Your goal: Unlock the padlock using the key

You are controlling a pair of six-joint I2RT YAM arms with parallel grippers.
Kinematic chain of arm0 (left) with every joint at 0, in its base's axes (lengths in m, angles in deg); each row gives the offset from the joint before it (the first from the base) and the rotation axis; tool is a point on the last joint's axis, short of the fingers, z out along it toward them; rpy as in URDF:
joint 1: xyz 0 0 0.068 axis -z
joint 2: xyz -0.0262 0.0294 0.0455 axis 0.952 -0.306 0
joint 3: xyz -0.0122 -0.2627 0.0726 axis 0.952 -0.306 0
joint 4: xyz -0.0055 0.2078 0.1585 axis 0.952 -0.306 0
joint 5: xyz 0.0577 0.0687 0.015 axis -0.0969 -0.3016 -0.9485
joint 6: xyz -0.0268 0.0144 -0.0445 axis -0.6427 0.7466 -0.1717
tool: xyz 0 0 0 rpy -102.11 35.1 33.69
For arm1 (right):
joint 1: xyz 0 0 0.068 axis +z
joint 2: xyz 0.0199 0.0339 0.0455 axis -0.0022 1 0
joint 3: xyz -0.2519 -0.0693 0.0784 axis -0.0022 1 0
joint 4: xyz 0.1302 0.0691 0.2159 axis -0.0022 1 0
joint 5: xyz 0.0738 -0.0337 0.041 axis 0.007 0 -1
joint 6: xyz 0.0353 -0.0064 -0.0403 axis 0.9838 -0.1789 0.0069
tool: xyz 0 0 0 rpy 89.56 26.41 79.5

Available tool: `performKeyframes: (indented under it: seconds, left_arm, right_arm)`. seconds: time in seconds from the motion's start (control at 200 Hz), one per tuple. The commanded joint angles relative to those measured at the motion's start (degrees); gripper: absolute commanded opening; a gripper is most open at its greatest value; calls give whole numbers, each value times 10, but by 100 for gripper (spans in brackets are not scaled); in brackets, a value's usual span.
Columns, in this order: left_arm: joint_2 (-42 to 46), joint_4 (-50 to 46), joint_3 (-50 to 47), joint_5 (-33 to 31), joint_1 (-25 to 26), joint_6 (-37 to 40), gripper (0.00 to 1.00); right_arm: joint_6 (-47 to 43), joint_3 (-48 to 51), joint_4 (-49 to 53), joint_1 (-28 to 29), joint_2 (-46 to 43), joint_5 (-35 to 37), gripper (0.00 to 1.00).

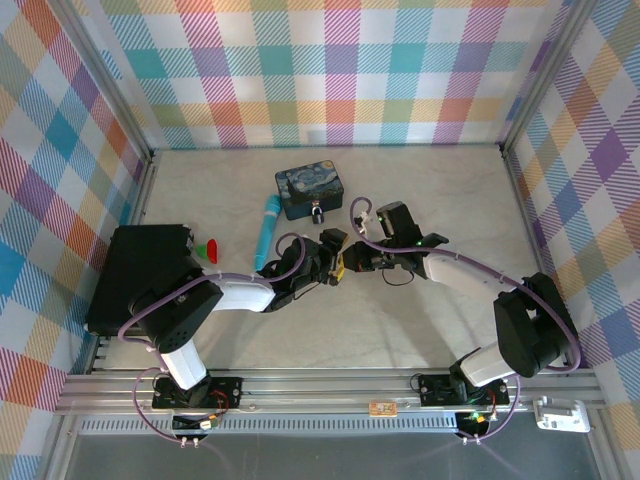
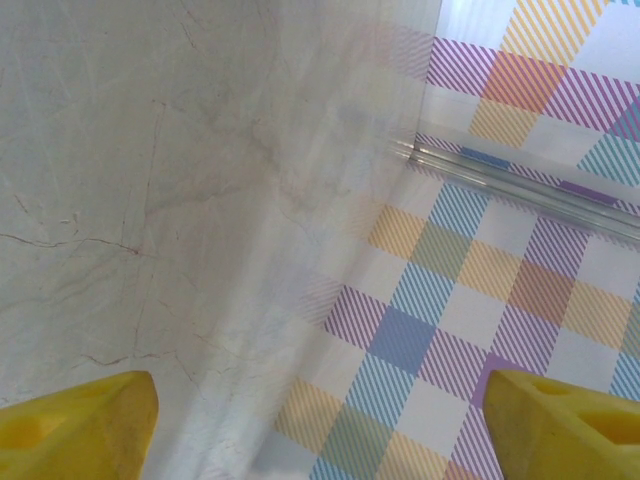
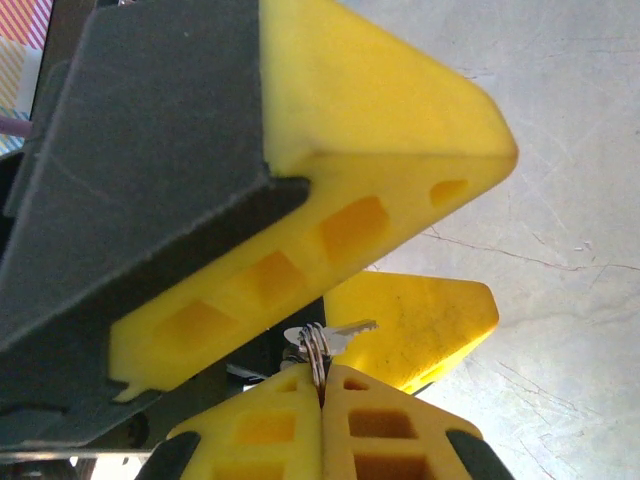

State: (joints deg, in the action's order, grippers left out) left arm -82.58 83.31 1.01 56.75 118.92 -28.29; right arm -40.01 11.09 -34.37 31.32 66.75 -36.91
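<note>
The padlock (image 1: 318, 212), tiny and black with a silvery shackle, hangs from the clasp on the front of the tin. In the right wrist view my right gripper (image 3: 322, 378) is shut on a metal ring, and the small silvery key (image 3: 347, 334) sticks out above the fingertips. My left gripper (image 2: 320, 432) is open, its yellow fingers (image 3: 385, 150) spread on either side of the key without touching it. From above, the left gripper (image 1: 335, 252) and the right gripper (image 1: 353, 262) meet tip to tip at mid-table, a short way nearer than the padlock.
A dark-blue painted tin (image 1: 309, 191) stands behind the padlock. A teal cylinder (image 1: 266, 232) lies left of it, with a small red and green cone (image 1: 210, 248) beyond. A black box (image 1: 140, 272) fills the left side. Plaid walls (image 1: 330, 70) enclose the table.
</note>
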Motion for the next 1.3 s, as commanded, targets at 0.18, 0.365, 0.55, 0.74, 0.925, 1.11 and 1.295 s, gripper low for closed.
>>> performKeyframes:
  seconds: [0.18, 0.365, 0.55, 0.74, 0.925, 1.11, 1.295]
  left_arm:
    - [6, 26, -9, 2, -11, -11, 57]
    - [13, 25, -13, -5, -13, 2, 34]
    - [26, 15, -13, -9, -14, 25, 1]
    - [49, -16, -1, -11, -15, 79, 0]
    - [82, -13, 12, -18, -22, 245, 0]
    - [109, -26, 56, 6, -25, 470, 0]
    - [104, 18, 83, 60, -30, 549, 0]
  right_arm:
    - [-25, 2, 27, -4, -12, -24, 0]
    - [-31, 1, 34, -10, -19, -23, 0]
    - [-37, 0, 35, -18, -26, -25, 0]
    - [-44, -9, 38, -26, -32, -28, 0]
    - [-49, 0, 44, -44, -77, -9, 23]
    - [-53, 13, 15, -81, -134, -37, 44]
    - [-39, 22, -50, -88, -150, -113, 49]
